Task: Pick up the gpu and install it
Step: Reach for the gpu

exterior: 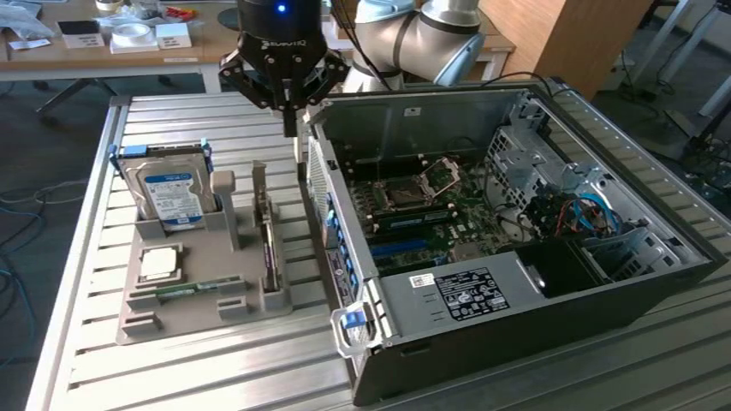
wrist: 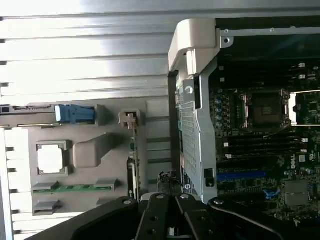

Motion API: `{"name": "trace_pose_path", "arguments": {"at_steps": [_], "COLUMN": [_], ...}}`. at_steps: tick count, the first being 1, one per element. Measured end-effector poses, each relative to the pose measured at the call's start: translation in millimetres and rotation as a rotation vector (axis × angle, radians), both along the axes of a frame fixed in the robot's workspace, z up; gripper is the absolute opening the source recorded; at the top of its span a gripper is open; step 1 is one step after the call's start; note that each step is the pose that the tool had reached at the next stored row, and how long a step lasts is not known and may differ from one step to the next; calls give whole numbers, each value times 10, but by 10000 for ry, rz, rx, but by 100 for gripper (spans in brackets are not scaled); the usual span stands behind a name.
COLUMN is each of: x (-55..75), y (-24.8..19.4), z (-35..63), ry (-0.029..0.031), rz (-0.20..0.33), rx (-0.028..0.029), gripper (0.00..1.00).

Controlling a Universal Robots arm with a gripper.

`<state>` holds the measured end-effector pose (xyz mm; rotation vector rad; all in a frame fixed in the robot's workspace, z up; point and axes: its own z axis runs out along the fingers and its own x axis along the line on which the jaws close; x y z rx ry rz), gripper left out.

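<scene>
My claw, pressed together and empty, hangs over the gap between the gpu and the case; lowered like this, I fear it rams the card or the case.

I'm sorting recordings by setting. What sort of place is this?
Probably a robotics lab or workshop: an open computer case lies on a slatted aluminium table, a grey parts holder sits beside it, and a cluttered desk stands behind.

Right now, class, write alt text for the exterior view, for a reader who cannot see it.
A shut pincer hangs over the gap between a grey holder and an open computer case on a slatted metal table. The gpu stands on edge in the holder, near an upright hard drive, apart from the pincer.
</scene>
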<state>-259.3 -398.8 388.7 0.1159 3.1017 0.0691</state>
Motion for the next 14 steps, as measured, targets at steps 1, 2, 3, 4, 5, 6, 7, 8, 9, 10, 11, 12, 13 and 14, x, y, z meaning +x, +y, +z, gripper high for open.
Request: {"name": "trace_pose_path", "arguments": {"at_steps": [1,2,3,4,5,6,7,8,9,10,11,12,13,14], "x": [-22,-45,-69,-92,-115,-138,-159,-181,-206,-234,-260,-286,-309,-318], "y": [0,0,0,0,0,0,0,0,0,1,1,1,1,2], "z": [-3,-5,-7,-9,-12,-15,-18,-21,-24,-27,-29,-32,-34,-34], "ry": [-1,0,-1,-1,-1,-1,-1,-1,-1,-1,-1,-1,0,-2], "rz": [1,1,1,2,1,1,0,0,0,0,0,1,1,0], "rx": [-2,-6,-9,-12,-15,-19,-24,-28,-33,-36,-38,-41,-44,-45], "gripper": [11,11,11,11,11,11,11,11,11,11,11,11,11,11]}}
